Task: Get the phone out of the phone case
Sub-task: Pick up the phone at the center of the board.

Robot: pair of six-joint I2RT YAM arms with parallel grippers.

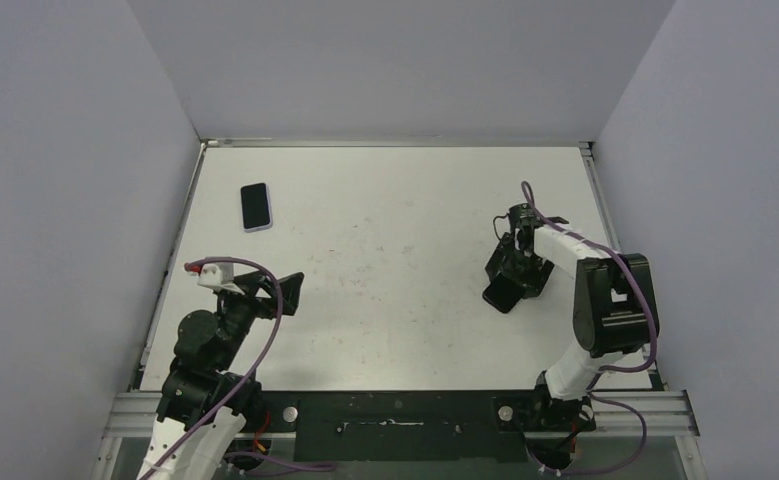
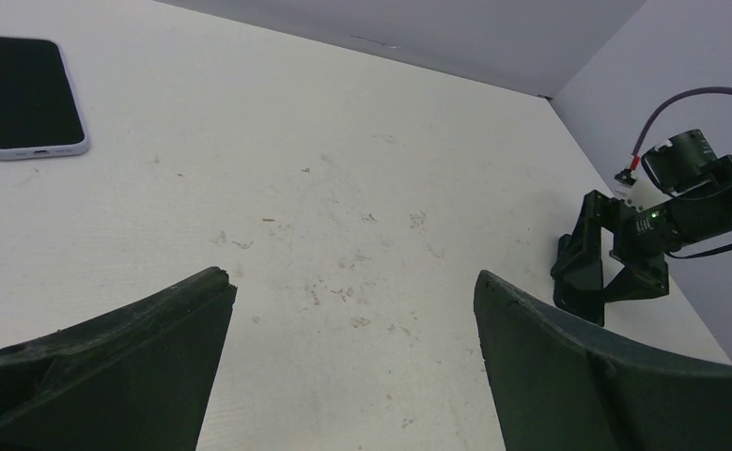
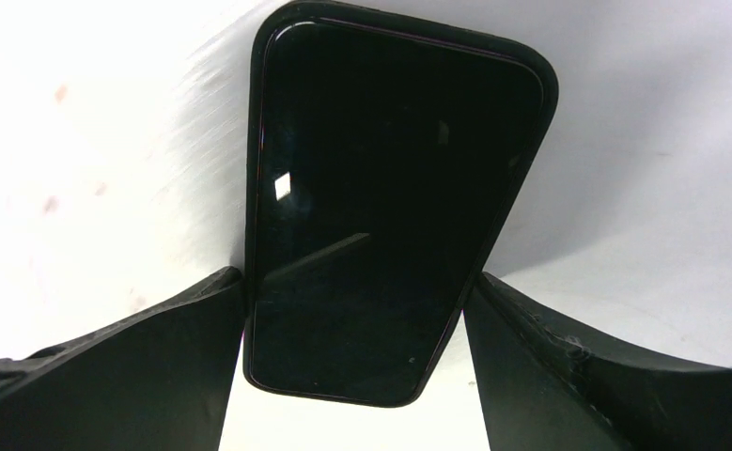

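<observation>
Gripping the black phone (image 3: 381, 188) across its width, the right claw (image 3: 354, 291) has one finger against each long edge, jaws partway closed, glossy face toward the wrist camera. It sits at the right-middle of the white worktop (image 1: 395, 330); can't tell if the phone is lifted off the surface. Left claw (image 2: 354, 282) hangs wide open over the near-left worktop, holding nothing, and a lilac-cased phone (image 1: 256, 206) lies flat, screen up, at far left, well apart from both claws.
</observation>
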